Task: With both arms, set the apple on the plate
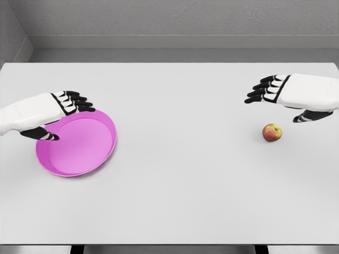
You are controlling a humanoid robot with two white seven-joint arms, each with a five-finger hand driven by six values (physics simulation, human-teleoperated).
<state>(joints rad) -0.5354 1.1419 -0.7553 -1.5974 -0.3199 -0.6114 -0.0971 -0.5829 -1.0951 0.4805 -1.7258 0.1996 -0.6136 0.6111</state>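
A smooth, matte white table [175, 201] fills most of the head view, its near edge running straight along the bottom. Toward the left edge, nearest of the things on it, lies a round pink plate [79, 159], shallow, with a low upturned rim and a glossy plastic look. It lies flat on the table, its rim level all round. The left hand [61, 114] reaches in from the left over the plate's far-left rim; its shell is hard white with black jointed fingers [79, 102] held loosely apart, the thumb hanging down over the plate's inside. It holds nothing, and whether the thumb touches the rim cannot be told.

Toward the right edge, a little farther back, sits the apple [272, 132], small, round, red blending to yellow-green, resting on the bare tabletop well apart from the plate. Just beyond and above it hovers the right hand [288, 98], fingers extended and slightly spread, pointing left, empty and clear of the fruit.

Behind the far edge stands a grey, rough-textured wall [175, 21].
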